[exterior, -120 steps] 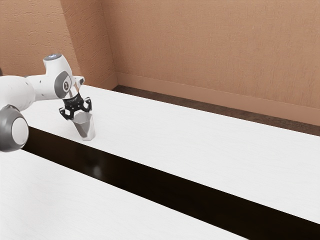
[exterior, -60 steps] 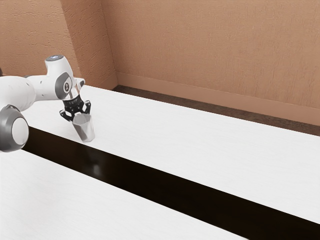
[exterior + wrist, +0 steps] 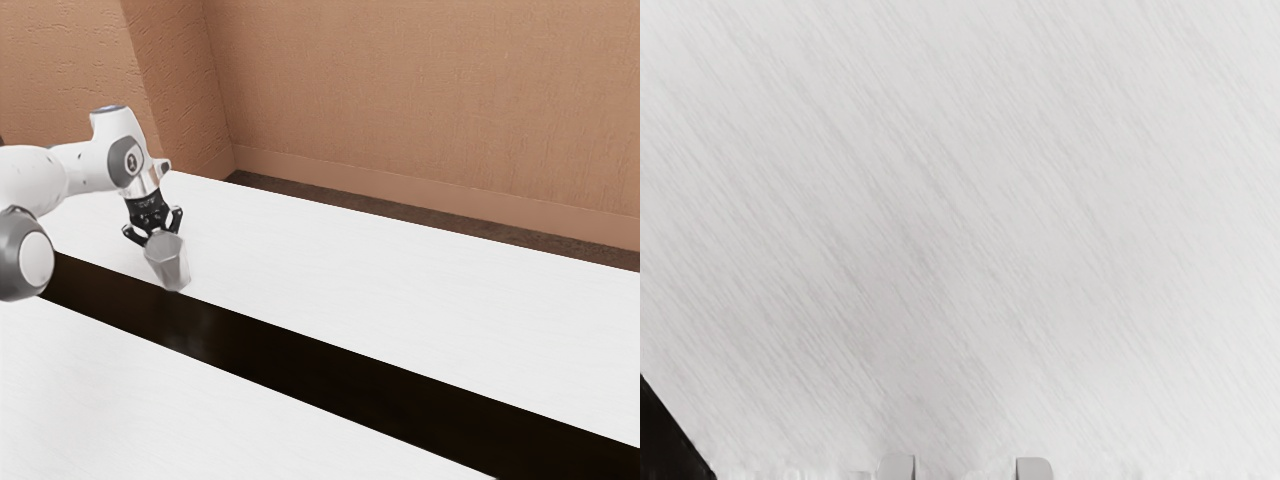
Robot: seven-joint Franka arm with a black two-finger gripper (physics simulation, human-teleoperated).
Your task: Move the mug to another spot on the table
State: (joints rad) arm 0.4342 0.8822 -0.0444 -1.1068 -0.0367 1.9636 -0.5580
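Look to the upper left of the exterior view: your arm [image 3: 60, 175] comes in from that edge and bends down toward the table [image 3: 400, 280]. The gripper [image 3: 152, 232] hangs at the end of it, pointing down. It is spread wide around the mug [image 3: 167, 262], with a black finger against each side of the rim.

The mug is grey and faceted, wider at the mouth than at the base. It leans, with its mouth toward the frame's left and its base toward the right. You find it in the left part of the frame, just under the gripper, at the near edge of the far white slab. Its base sits right beside the dark strip [image 3: 300, 370] that runs diagonally from the left edge toward the lower right corner. You cannot tell whether the base touches the surface.

A second white slab [image 3: 150, 410] fills the lower left of the frame, on the near side of the strip. Behind the table stands a brown wall [image 3: 420, 90].

In the wrist view you see the streaked white tabletop [image 3: 960, 220] and a corner of the dark strip [image 3: 658, 445].
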